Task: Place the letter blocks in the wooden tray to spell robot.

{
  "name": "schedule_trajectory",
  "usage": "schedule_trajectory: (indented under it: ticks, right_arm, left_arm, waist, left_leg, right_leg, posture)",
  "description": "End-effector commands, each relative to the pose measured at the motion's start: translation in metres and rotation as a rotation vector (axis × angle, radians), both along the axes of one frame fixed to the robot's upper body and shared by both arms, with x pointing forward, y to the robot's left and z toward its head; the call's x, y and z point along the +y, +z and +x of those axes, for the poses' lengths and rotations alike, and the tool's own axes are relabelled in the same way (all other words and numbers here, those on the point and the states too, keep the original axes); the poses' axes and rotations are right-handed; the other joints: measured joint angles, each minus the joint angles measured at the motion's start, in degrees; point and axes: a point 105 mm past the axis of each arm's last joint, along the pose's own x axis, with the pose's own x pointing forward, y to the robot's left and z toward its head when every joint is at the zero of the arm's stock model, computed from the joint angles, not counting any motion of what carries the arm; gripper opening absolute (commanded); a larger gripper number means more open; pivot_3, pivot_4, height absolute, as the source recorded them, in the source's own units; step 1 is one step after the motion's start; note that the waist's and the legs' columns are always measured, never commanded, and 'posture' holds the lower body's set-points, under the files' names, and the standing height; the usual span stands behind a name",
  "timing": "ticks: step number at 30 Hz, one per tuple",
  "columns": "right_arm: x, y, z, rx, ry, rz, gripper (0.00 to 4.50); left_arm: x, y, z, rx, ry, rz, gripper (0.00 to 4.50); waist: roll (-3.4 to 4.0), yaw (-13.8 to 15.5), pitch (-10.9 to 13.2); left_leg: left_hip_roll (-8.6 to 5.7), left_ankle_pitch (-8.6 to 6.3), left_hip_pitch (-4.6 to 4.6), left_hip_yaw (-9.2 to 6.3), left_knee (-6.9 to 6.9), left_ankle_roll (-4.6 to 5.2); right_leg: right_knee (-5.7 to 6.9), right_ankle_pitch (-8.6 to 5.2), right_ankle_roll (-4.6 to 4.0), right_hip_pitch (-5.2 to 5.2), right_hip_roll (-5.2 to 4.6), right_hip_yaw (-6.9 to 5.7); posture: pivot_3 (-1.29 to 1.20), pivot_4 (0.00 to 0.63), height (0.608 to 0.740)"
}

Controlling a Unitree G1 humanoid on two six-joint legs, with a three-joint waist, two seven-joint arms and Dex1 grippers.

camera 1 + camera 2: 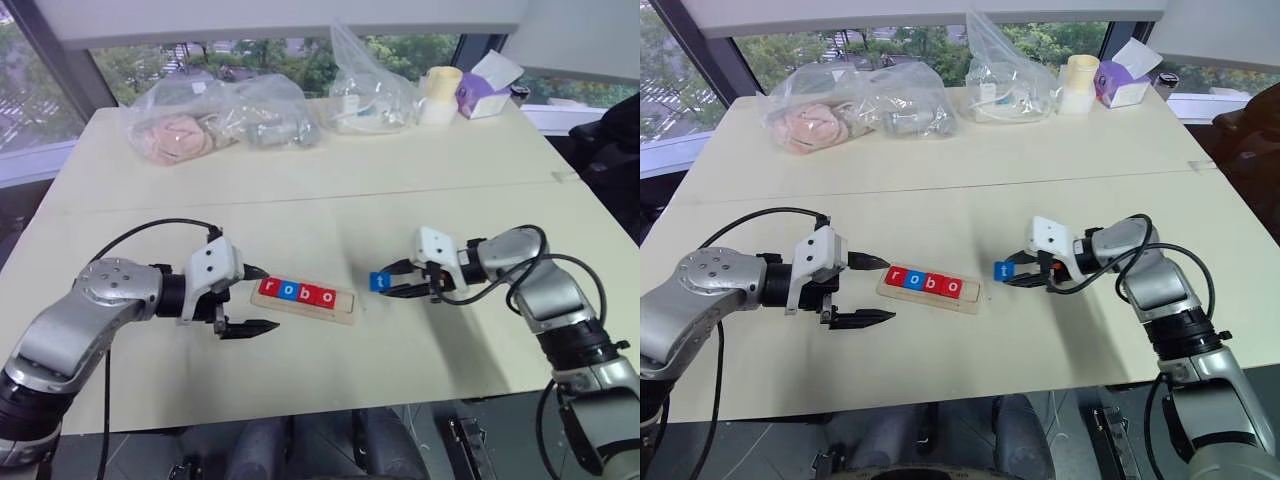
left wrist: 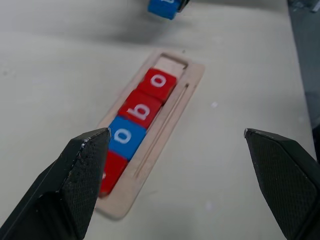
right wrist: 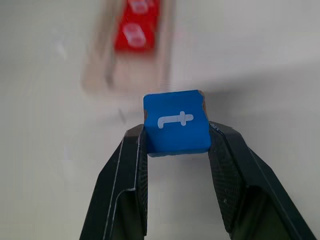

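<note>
The wooden tray [image 1: 308,312] lies in the middle of the table. In its slot sit a red r [image 1: 268,288], a blue o [image 1: 288,291], a red b [image 1: 307,294] and a red o [image 1: 326,297]. The slot's right end [image 2: 168,64] is bare. Just right of the tray, above the table, my right gripper [image 3: 176,136] is shut on a blue t block [image 3: 175,122], held by its sides. My left gripper [image 2: 175,132] stands open at the tray's left end, one finger [image 1: 254,271] behind it and one in front, holding nothing.
Along the far edge of the table stand clear plastic bags [image 1: 215,118] with soft items, another bag [image 1: 365,95], a cream roll [image 1: 440,95] and a purple box [image 1: 485,95]. A seam [image 1: 400,192] crosses the tabletop. The front edge lies close below the tray.
</note>
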Motion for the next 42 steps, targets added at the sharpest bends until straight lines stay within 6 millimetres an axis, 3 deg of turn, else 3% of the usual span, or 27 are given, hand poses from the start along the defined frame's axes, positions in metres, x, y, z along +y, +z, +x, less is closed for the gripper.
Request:
schedule_trajectory:
  ticks: [1,5,17,29,35,42]
  right_arm:
    - [0.02,0.006,-0.011,-0.003,-0.001,0.006,1.12]
    - [0.036,-0.005,-0.012,0.001,-0.07,-0.001,1.12]
    - [0.045,-0.01,-0.018,0.008,-0.095,-0.026,1.12]
    - [0.045,-0.016,-0.02,0.02,-0.099,-0.038,1.12]
    - [0.038,-0.007,-0.019,0.025,-0.122,-0.015,1.12]
    - [0.034,-0.015,-0.02,0.038,-0.138,-0.037,1.12]
  left_arm:
    - [0.002,0.006,0.003,-0.037,0.004,0.003,4.5]
    - [-0.005,0.002,0.002,-0.03,0.0,-0.021,4.5]
    - [0.003,-0.024,-0.001,-0.016,0.013,-0.037,4.5]
    - [-0.003,-0.016,0.001,-0.038,0.005,-0.044,4.5]
    - [-0.003,-0.011,0.003,-0.039,0.008,-0.04,4.5]
    - [-0.01,-0.006,0.003,-0.044,0.002,-0.046,4.5]
  waist:
    - [0.0,0.2,0.0]
    - [-0.02,0.0,0.0]
    - [-0.02,-0.1,0.0]
    - [-0.02,-0.1,0.0]
    - [-0.02,0.0,0.0]
    - [-0.03,-0.1,0.0]
  left_leg:
    - [-0.02,0.0,-0.04,0.0,0.02,0.0]
    - [-0.03,0.0,-0.08,0.0,0.03,0.0]
    - [-0.03,0.0,-0.22,0.01,0.02,0.0]
    - [-0.03,0.0,-0.23,0.01,0.04,0.01]
    - [-0.03,0.01,-0.23,0.01,0.05,0.01]
    - [-0.03,0.01,-0.22,0.01,0.05,0.01]
  right_leg:
    - [-0.03,0.0,0.0,0.0,-0.03,-0.01]
    - [-0.12,0.01,0.0,0.0,-0.07,0.01]
    - [-0.11,0.02,0.01,-0.14,-0.04,-0.01]
    - [-0.11,0.03,0.02,-0.13,-0.04,-0.02]
    - [-0.1,0.03,0.03,-0.13,-0.03,-0.03]
    - [-0.1,0.03,0.03,-0.13,-0.02,-0.03]
  posture:
    - [0.0,0.15,0.74]
    - [0.0,0.15,0.74]
    - [0.0,0.15,0.74]
    - [0.0,0.15,0.74]
    - [0.0,0.15,0.74]
    - [0.0,0.15,0.74]
